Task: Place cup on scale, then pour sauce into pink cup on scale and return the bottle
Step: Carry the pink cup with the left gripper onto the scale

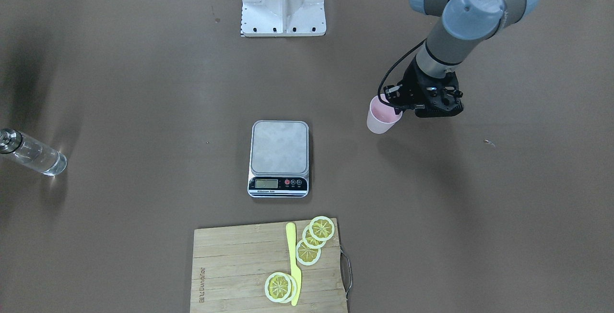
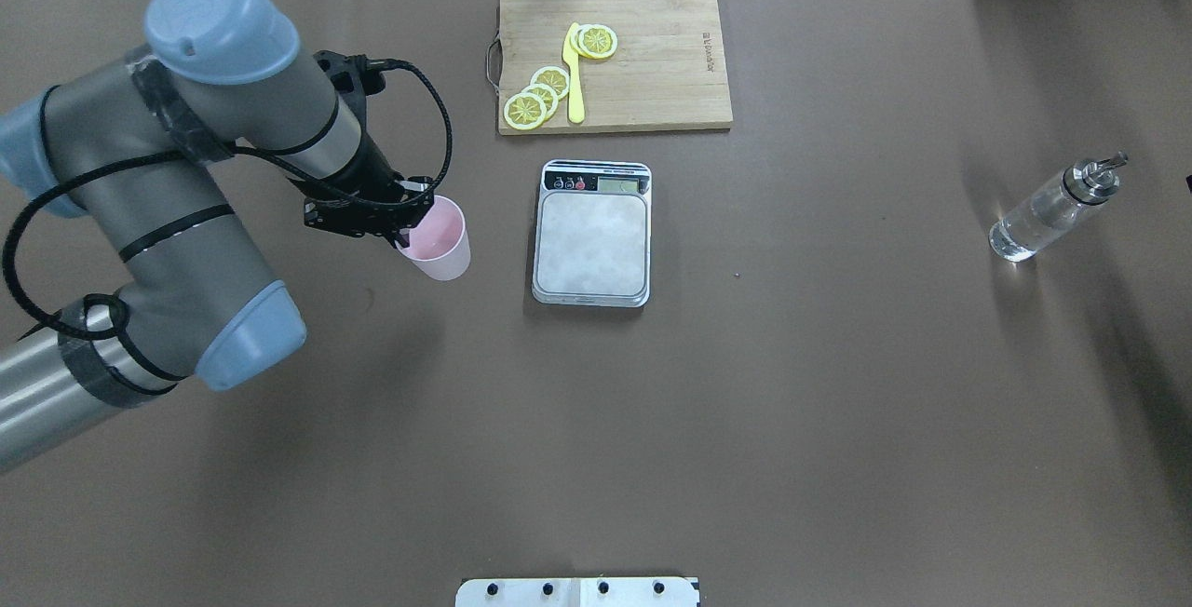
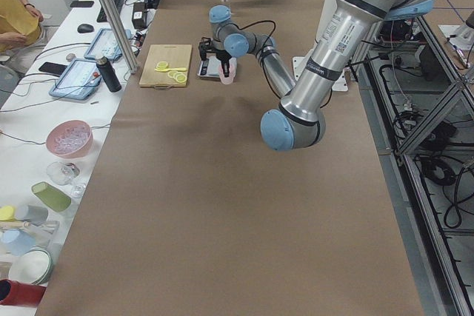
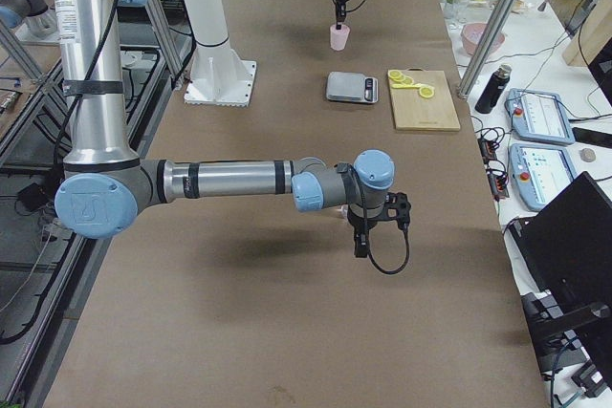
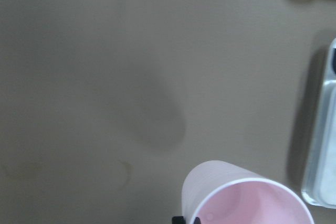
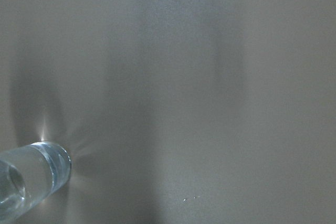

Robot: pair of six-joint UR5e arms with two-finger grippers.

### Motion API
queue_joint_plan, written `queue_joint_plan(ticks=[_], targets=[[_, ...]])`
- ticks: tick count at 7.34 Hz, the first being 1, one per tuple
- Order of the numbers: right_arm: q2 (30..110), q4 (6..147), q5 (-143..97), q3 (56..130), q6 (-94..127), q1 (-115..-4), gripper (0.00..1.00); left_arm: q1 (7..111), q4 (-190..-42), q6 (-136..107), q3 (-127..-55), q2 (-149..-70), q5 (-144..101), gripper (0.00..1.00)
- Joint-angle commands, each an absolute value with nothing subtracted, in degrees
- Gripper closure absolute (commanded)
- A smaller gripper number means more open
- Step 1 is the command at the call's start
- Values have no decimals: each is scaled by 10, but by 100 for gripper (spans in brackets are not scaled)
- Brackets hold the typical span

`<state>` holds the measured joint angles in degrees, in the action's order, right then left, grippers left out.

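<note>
My left gripper [image 2: 407,233] is shut on the near rim of the pale pink cup [image 2: 438,242], which hangs upright a little above the table, to the left of the scale [image 2: 593,235]. The cup also shows in the front view [image 1: 382,117] and the left wrist view [image 5: 247,198]. The scale platform [image 1: 279,147] is bare. The clear bottle [image 2: 1048,214] with its silver spout stands far right, holding clear liquid. It also shows in the right wrist view [image 6: 26,182]. My right gripper [image 4: 371,234] hovers near it; I cannot tell if it is open.
A wooden cutting board [image 2: 652,58] with lemon slices [image 2: 538,95] and a yellow knife [image 2: 575,76] lies beyond the scale. The robot's base plate [image 2: 577,591] is at the near edge. Brown table [image 2: 792,384] lies between scale and bottle.
</note>
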<state>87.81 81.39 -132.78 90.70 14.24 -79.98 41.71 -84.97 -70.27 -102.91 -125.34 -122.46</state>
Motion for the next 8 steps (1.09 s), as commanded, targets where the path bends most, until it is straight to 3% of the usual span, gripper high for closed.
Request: queue_joint_plan(ticks=[1, 5, 8], targets=[[878, 814, -1328, 907, 142, -800, 1, 390, -843, -765, -972, -1341, -1223, 100], [880, 814, -1327, 906, 130, -800, 1, 377, -842, -781, -898, -1408, -1180, 100], [881, 814, -1327, 907, 128, -800, 1, 367, -842, -790, -888, -1420, -1158, 100]])
